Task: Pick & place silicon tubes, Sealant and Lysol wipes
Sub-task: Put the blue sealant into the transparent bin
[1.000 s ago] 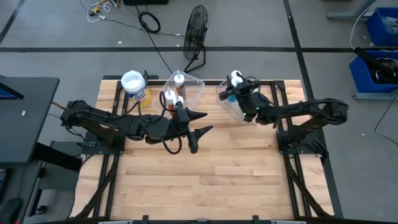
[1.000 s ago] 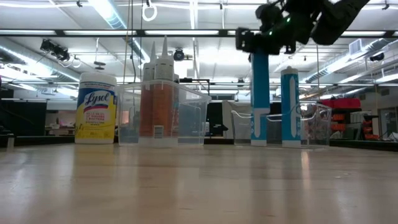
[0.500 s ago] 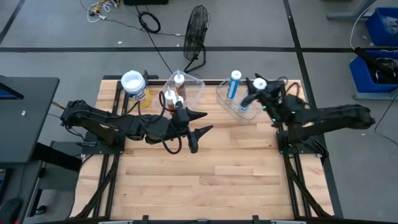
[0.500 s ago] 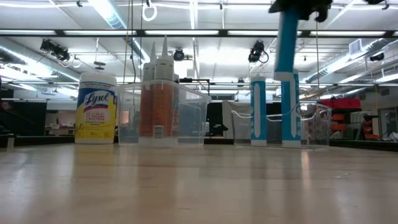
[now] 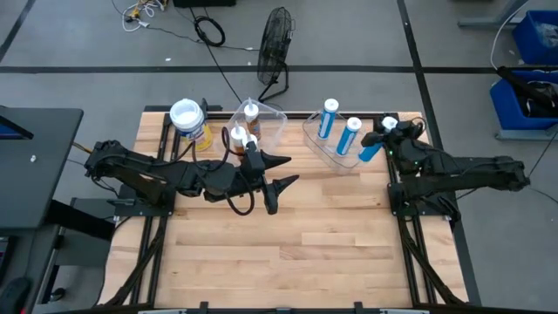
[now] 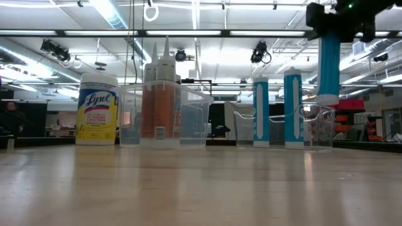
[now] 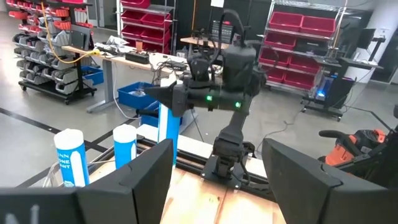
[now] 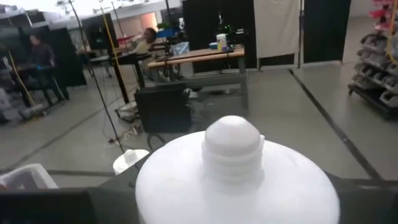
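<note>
My right gripper [image 5: 384,137] is shut on a blue sealant tube [image 6: 328,66] with a white cap [image 8: 231,168], held high over the right end of a clear bin [image 5: 336,144]. Two more blue tubes [image 5: 330,118] [image 5: 350,135] stand upright in that bin. My left gripper [image 5: 281,174] is open and empty near the table's middle. Orange-brown tubes [image 5: 239,137] with white nozzles stand in a second clear bin [image 6: 164,113]. The yellow Lysol wipes canister [image 5: 188,120] stands upright on the table's far left. My right gripper holds the blue tube by its upper end [image 6: 328,39], just under the white cap, and comes at it from the table's right side. The cap hides the fingers in the right wrist view. The tube hangs upright below the gripper, its lower end [image 6: 328,98] clear of table and bin.
A black fan [image 5: 277,39] stands on the floor beyond the table's far edge. Bare wooden table [image 5: 288,253] lies in front of both bins. Beyond the table's right side are red shelves and blue bins [image 7: 140,99].
My right gripper has carried the blue tube from over the right bin toward the table's right edge, still shut on it. The tube has stayed upright and now hangs past the two tubes that remain standing in the bin.
</note>
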You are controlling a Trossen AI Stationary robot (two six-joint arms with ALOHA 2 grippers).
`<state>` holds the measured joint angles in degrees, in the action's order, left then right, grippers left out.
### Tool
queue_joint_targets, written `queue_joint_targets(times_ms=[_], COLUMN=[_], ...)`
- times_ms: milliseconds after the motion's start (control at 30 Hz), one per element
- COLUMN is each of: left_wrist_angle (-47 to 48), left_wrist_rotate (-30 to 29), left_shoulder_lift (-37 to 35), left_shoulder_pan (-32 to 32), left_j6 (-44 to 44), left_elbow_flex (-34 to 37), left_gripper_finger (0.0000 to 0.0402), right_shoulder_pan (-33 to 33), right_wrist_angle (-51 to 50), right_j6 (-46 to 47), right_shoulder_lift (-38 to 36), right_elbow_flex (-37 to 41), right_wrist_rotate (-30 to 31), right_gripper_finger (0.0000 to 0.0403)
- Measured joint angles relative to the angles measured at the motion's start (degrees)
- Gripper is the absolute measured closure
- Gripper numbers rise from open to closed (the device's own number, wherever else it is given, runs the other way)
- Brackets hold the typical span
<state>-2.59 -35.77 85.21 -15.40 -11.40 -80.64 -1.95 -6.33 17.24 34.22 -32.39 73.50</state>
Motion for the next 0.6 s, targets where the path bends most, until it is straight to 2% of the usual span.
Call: queue_joint_targets(times_ms=[133, 367, 600], left_wrist_angle=[-0.2, -0.2, -0.2], left_wrist_rotate=[0.0, 0.0, 0.0], left_shoulder_lift=[0.0, 0.0, 0.0], left_shoulder_pan=[0.0, 0.0, 0.0], left_j6=[0.0, 0.0, 0.0], left_elbow_flex=[0.0, 0.0, 0.0], left_gripper_finger=[0.0152, 0.0152, 0.0152], right_shoulder_pan=[-1.4, -3.9, -8.4], right_wrist_angle=[6.2, 17.4, 14.3], right_j6=[-1.2, -13.0, -13.7], right_shoulder_lift=[-1.8, -1.9, -1.0], right_elbow_flex=[3.7, 4.8, 4.8], right_wrist_rotate=[0.1, -3.5, -13.0], right_gripper_finger=[0.0197, 0.0197, 0.0197])
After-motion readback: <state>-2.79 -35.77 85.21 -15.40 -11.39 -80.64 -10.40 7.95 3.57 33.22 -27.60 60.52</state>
